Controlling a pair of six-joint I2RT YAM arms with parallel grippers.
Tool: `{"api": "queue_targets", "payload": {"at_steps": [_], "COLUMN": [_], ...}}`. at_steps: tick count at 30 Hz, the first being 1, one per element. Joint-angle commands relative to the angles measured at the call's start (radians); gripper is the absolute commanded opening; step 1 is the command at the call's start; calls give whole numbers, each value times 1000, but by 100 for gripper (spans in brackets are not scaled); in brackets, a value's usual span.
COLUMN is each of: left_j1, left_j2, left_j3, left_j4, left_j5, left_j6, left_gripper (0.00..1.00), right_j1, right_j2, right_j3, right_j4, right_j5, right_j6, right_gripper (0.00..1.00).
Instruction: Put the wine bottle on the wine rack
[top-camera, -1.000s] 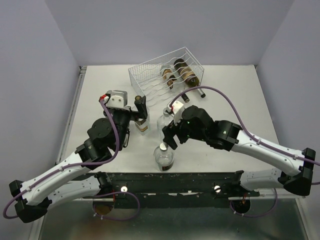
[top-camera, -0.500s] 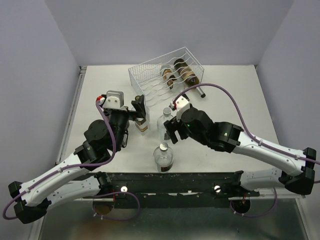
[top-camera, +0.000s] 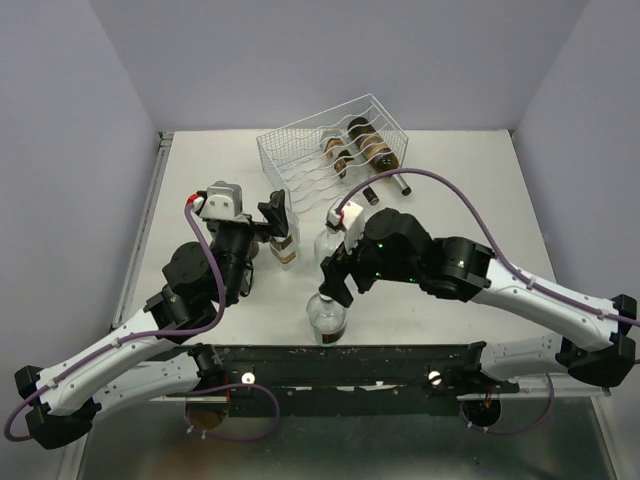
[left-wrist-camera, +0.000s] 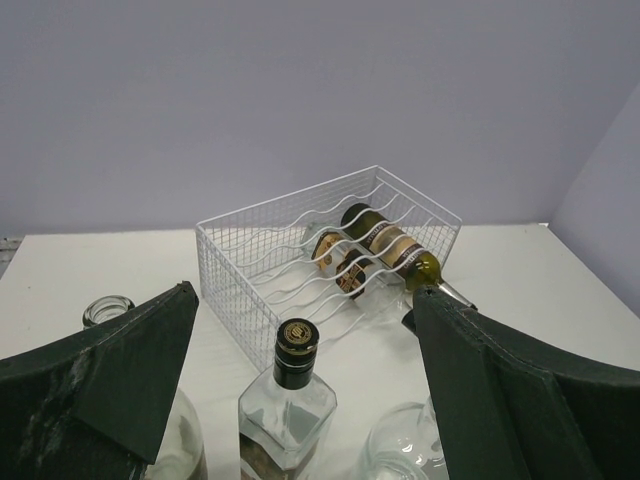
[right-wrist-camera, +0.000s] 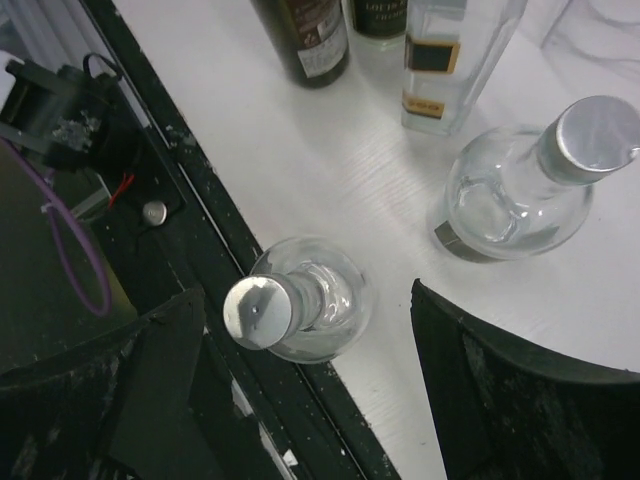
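The white wire wine rack (top-camera: 300, 160) stands at the back of the table, also in the left wrist view (left-wrist-camera: 240, 260). A dark wine bottle and a clear bottle with dark labels lie in its right rows. A round clear bottle with a silver stopper (top-camera: 326, 312) stands near the front edge. My right gripper (top-camera: 335, 275) hangs open just above it, its fingers on either side of the stopper (right-wrist-camera: 258, 310) without touching. My left gripper (top-camera: 280, 215) is open over a square clear bottle with a black cap (left-wrist-camera: 290, 395), which is not held.
A second round clear bottle (right-wrist-camera: 520, 190) and a tall square clear one (right-wrist-camera: 450, 55) stand close behind the first. Two dark bottles (right-wrist-camera: 305, 40) stand by them. The black front rail (top-camera: 350, 360) runs right beside the near round bottle.
My right gripper has risen a little and sits over the round bottle. The left arm shifted slightly left.
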Motion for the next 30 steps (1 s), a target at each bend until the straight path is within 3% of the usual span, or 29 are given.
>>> {"api": "queue_targets", "payload": {"at_steps": [1, 8, 13, 23, 30], "left_j1": [-2, -2, -2, -2, -2], "left_j2": [-1, 11, 14, 13, -18], "left_j3": [-13, -10, -11, -13, -37], "left_j4": [14, 16, 19, 22, 51], "left_j5": [-13, -12, -9, -33, -116], "left_j6": [-2, 4, 4, 3, -3], "left_gripper": [99, 99, 99, 99, 99], "right_j1": [50, 137, 140, 139, 140], "right_j2": [88, 182, 196, 184, 248], "right_j3": [39, 80, 62, -12, 43], "right_j4": [-125, -188, -205, -52, -123], "right_j5": [17, 148, 204, 285, 314], "right_j6": [-8, 34, 67, 101, 155], "right_gripper": [90, 88, 80, 70, 45]}}
